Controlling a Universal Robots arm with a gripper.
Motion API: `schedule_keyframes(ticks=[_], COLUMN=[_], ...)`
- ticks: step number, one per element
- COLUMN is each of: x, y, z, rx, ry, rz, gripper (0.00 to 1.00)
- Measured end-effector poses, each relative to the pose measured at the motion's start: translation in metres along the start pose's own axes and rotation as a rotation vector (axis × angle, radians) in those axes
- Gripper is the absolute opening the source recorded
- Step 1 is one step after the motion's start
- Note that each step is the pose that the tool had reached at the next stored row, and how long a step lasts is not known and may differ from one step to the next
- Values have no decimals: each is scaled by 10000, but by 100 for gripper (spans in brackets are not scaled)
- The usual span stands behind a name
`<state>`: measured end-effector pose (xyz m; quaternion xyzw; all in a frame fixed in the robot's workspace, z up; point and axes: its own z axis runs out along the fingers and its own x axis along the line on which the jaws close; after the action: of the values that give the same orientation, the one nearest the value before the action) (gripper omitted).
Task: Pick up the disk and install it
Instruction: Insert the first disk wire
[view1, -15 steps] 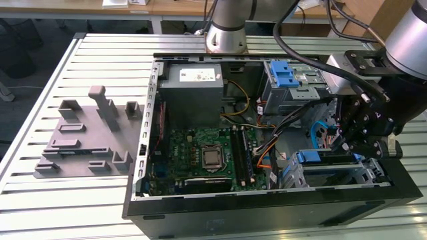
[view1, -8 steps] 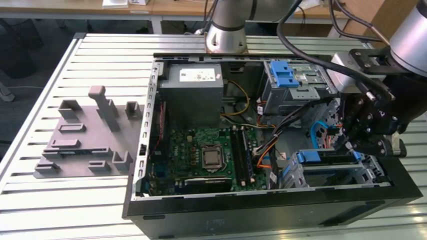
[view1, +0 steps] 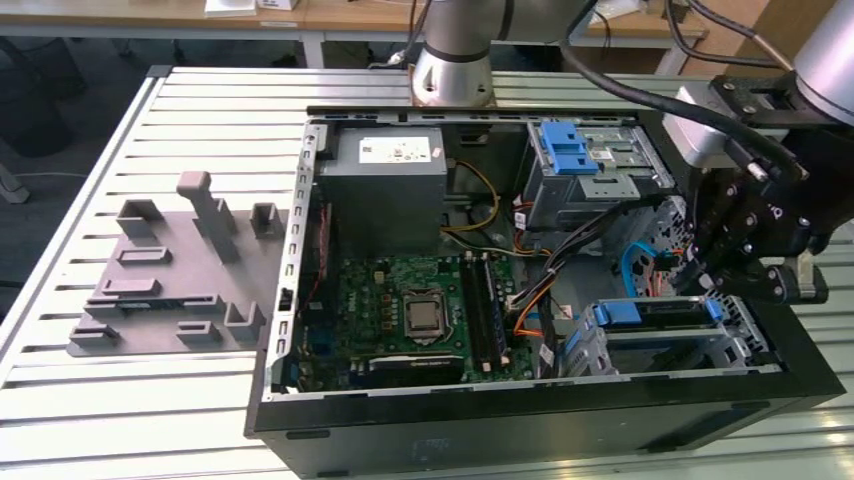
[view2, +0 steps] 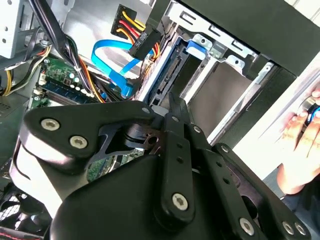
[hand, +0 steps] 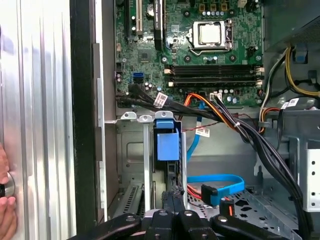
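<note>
Disk (view1: 650, 313) stands on edge inside the lower cage (view1: 747, 345), which is where the task wants it. Its long axis appears to run along the cage's slot. Your gripper (view2: 176, 102) hangs just above that cage, fingers pressed together with nothing between them, tips aimed at the disk's top edge. You have 1 disk, 1 gripper, 2 cages and 1 blue cable (view2: 107, 52) beside the lower cage.
</note>
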<state>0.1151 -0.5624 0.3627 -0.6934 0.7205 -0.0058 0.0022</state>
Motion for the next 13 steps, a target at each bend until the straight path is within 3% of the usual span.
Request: schedule_keyframes(ticks=[9, 13], x=[-47, -55], y=[-124, -129], z=[-25, -24], rx=[1, -1], ry=[4, 8], rz=[46, 403], gripper=[11, 11])
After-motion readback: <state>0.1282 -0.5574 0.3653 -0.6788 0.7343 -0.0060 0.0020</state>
